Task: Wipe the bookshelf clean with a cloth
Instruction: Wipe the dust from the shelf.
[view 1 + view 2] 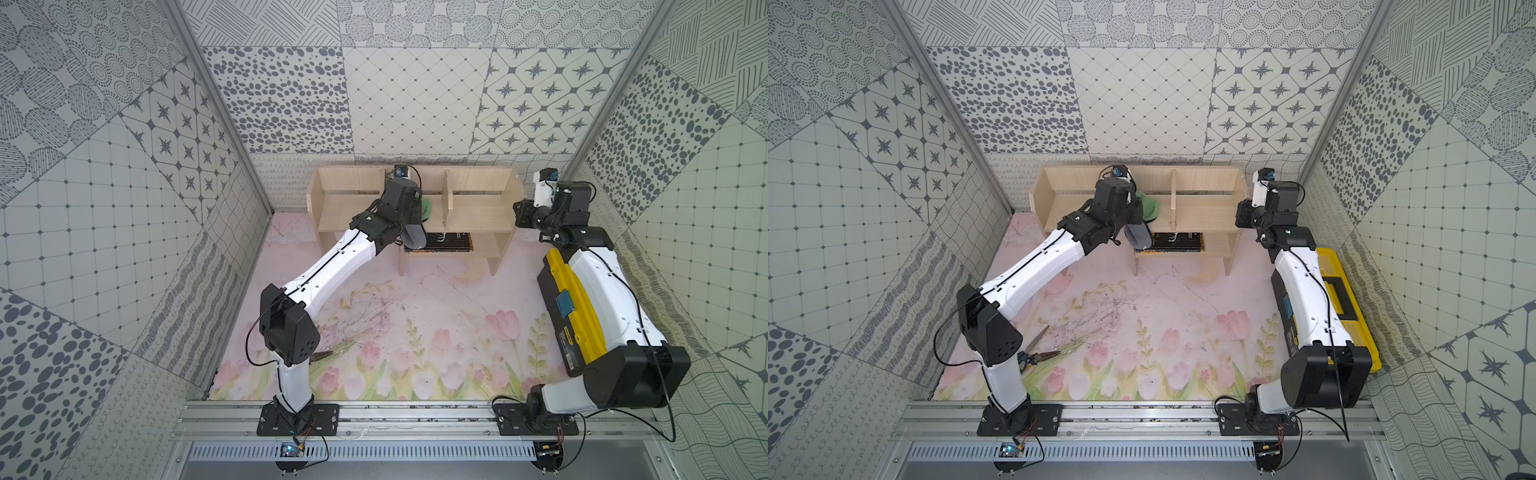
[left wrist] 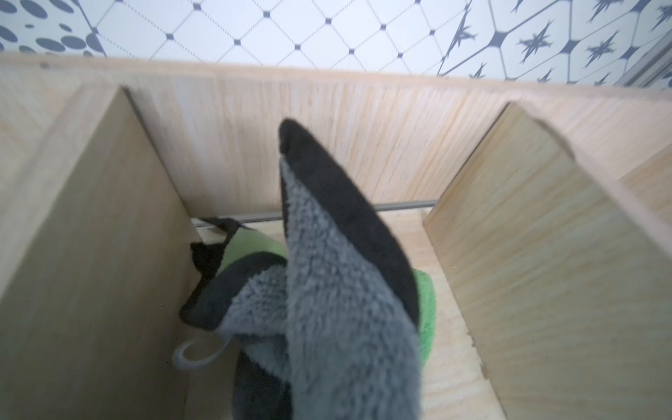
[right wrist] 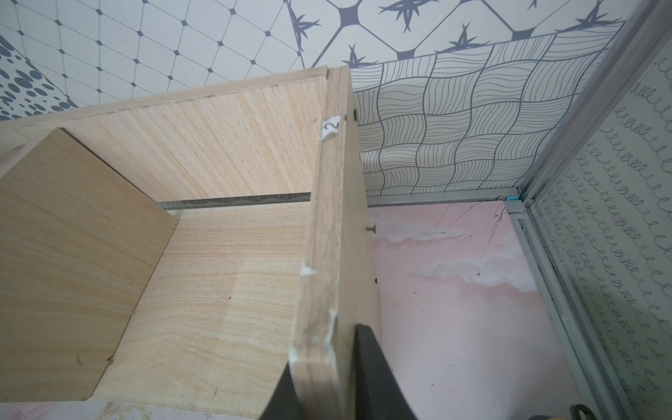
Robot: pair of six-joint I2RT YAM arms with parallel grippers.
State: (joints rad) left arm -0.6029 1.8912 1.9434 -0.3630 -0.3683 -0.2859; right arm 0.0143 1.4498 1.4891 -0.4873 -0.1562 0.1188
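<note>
The pale-wood bookshelf (image 1: 478, 208) (image 1: 1204, 208) stands against the back wall. My left gripper (image 1: 405, 203) reaches down into the middle bay of its top tier, shut on the cloth (image 2: 338, 291). The cloth's grey face and dark edging fill the left wrist view and hide the fingers. Its green face (image 1: 428, 208) (image 1: 1148, 205) bunches on the shelf floor, and a grey fold (image 1: 415, 237) hangs over the front edge. My right gripper (image 3: 327, 385) (image 1: 521, 212) is shut on the shelf's right side panel (image 3: 327, 218), one black finger (image 3: 378, 378) on each face.
Two upright dividers (image 2: 91, 236) (image 2: 527, 254) wall in the middle bay. A dark book (image 1: 444, 243) lies on the lower shelf. A yellow-and-black toolbox (image 1: 1350, 291) sits under the right arm. Pliers and scissors (image 1: 1038, 353) lie near the left arm's base. Enclosure walls stand close on three sides.
</note>
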